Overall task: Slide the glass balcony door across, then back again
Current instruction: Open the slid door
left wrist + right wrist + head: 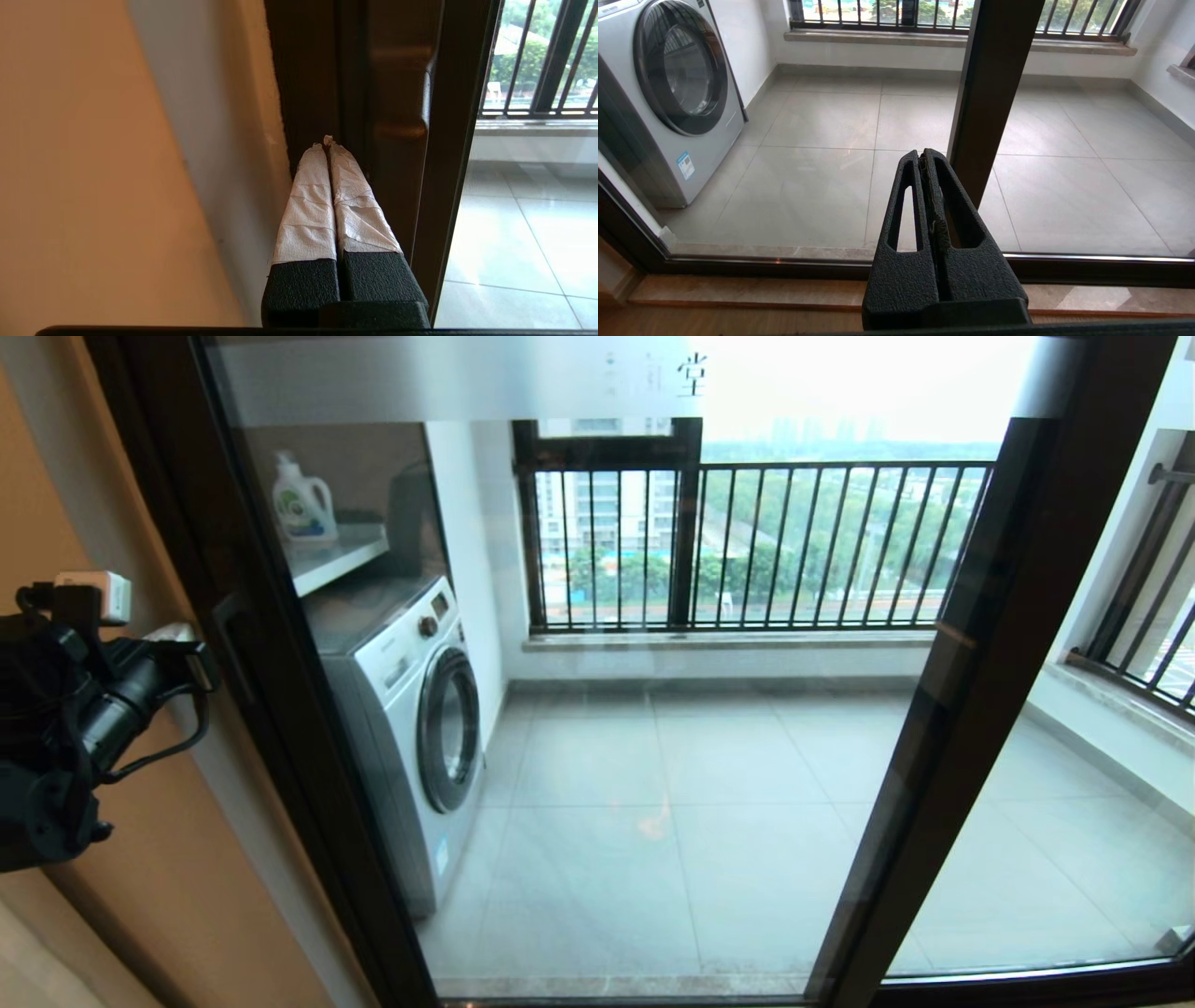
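The glass balcony door stands fully across the opening, its left edge against the wall. The left gripper, fingers pressed together, points at the door's handle-side frame. The right gripper, also pressed together, hangs low before the glass.

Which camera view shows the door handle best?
The left wrist view: the handle stands large on the glass balcony door, just beyond the shut left gripper. The head view shows it small. The right wrist view does not show it.
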### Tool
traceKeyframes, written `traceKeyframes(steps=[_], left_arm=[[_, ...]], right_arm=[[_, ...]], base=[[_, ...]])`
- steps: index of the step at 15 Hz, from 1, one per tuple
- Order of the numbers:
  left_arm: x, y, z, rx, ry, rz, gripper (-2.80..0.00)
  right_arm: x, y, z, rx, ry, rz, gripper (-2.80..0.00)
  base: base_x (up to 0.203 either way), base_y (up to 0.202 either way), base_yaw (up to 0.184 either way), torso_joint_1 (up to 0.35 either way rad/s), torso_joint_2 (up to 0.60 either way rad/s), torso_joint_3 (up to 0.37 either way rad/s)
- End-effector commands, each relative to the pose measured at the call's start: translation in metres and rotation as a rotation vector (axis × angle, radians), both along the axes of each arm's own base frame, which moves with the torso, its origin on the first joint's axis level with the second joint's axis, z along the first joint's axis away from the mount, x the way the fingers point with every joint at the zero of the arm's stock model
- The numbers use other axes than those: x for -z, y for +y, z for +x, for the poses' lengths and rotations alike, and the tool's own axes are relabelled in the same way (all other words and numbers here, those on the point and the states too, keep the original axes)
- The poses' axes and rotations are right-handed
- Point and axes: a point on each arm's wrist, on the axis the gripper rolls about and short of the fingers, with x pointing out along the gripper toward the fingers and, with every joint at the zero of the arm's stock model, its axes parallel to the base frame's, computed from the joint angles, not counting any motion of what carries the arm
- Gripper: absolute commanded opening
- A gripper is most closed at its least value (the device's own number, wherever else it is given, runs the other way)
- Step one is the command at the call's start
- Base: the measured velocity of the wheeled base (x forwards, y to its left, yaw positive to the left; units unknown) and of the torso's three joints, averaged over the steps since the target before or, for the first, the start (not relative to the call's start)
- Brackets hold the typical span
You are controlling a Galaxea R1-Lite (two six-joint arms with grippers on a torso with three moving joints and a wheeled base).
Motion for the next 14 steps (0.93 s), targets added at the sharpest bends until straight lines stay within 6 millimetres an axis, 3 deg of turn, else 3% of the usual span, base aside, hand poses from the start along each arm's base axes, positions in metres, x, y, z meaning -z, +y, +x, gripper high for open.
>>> traceKeyframes(steps=[1,14], left_arm=[[0.002,0.004,0.01,-0.005,0.001,0.0,-2.8],[0.001,0.017,0.027,-0.024,0.009,-0.002,-2.8]], right_arm=[[0.0,0.0,0.0,0.0,0.002,-0.001,-2.8],[0.0,0.0,0.0,-0.002,0.002,-0.001,-2.8]], base=[[0.0,0.0,0.0,0.0,0.0,0.0],[0.0,0.0,0.0,0.0,0.0,0.0]])
